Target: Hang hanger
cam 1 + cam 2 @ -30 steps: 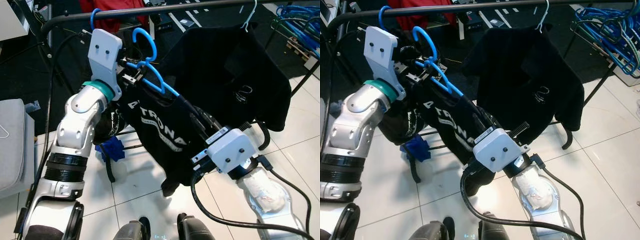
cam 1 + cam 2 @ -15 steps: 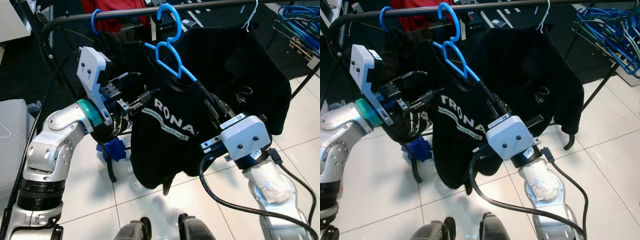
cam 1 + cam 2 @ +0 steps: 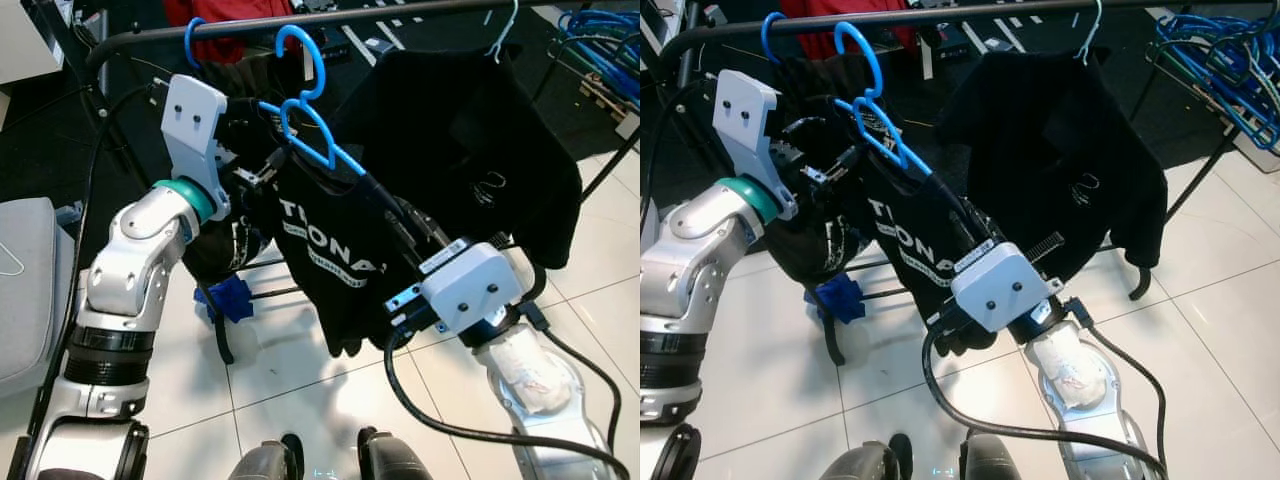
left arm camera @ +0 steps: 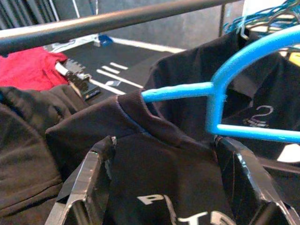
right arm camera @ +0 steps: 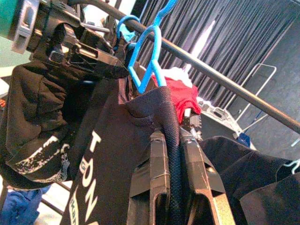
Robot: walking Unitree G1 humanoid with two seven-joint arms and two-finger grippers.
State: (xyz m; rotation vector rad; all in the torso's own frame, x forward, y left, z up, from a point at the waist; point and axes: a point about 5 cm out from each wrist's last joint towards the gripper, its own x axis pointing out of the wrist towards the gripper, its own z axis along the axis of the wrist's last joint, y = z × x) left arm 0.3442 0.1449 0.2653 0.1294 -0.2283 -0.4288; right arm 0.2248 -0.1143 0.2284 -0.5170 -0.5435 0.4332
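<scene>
Bright blue plastic hanger [image 3: 318, 135] carrying a black T-shirt with white lettering [image 3: 330, 240] sits just under the dark metal rack rail [image 3: 300, 18], hook tip up near the rail but apparently not over it. Risk: hook misses or only grazes the rail, and once released the shirt's weight drags it off to the white tiled floor [image 3: 300, 390]. Long axis slants from upper left down to lower right; hook points up. Right gripper [image 5: 172, 154] jaws pinched tight on the shirt-covered hanger arm. Left gripper [image 4: 164, 154] jaws spread wide around the collar, holding nothing.
</scene>
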